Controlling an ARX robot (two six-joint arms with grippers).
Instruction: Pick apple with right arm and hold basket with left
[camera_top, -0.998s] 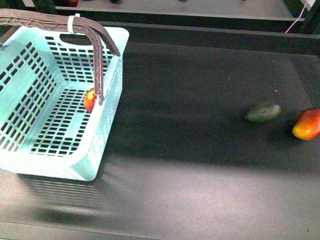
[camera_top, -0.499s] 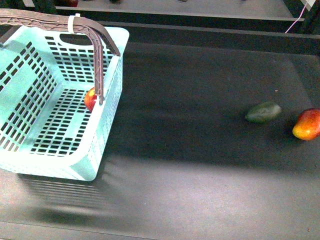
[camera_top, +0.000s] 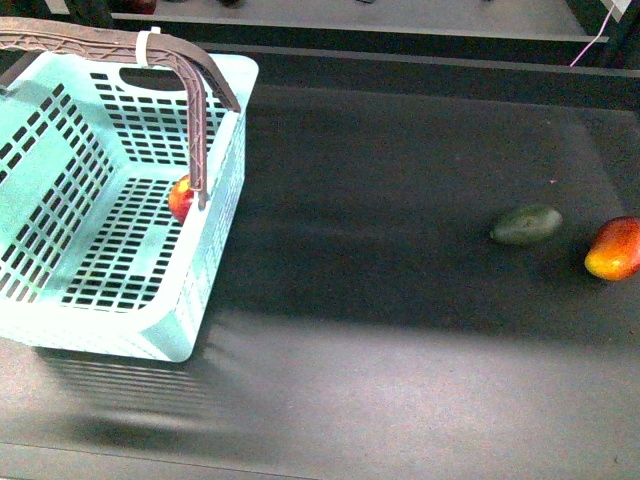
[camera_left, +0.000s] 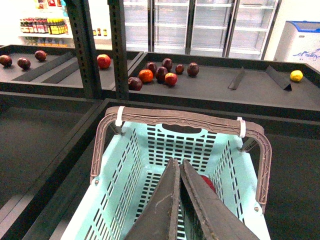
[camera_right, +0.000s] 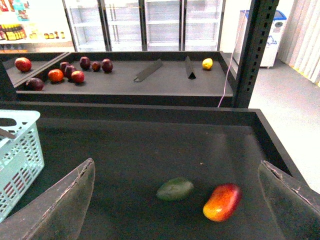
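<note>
Left gripper (camera_left: 178, 167): the two dark fingers lie pressed together, tips meeting, nothing between them, poised above the open basket (camera_left: 150, 165) without visible contact. Right gripper (camera_right: 177, 200): the fingers stand spread wide at the edges of its wrist view, holding nothing, above the dark table (camera_right: 150, 150). The apple (camera_top: 181, 198) rests on the slotted basket floor against the right-hand wall, partly hidden by a brownish handle (camera_top: 197, 130); in the left wrist view only a red sliver (camera_left: 209, 182) of it shows beside the closed fingers. The front view shows neither arm; it places the basket (camera_top: 60, 200) at the far left of the table (camera_top: 380, 330), well apart from the green avocado (camera_top: 526, 224) and the red-and-yellow fruit (camera_top: 614, 248), which lie near each other at the right. The right wrist view shows this same pair, avocado (camera_right: 175, 189) and fruit (camera_right: 222, 202), between its fingers, with only a basket corner (camera_right: 20, 150). Both wrist views alone reveal the room: dark shelves bearing scattered fruit (camera_left: 160, 72), glass-fronted coolers (camera_right: 145, 25) behind, and a black upright post (camera_right: 252, 50).
</note>
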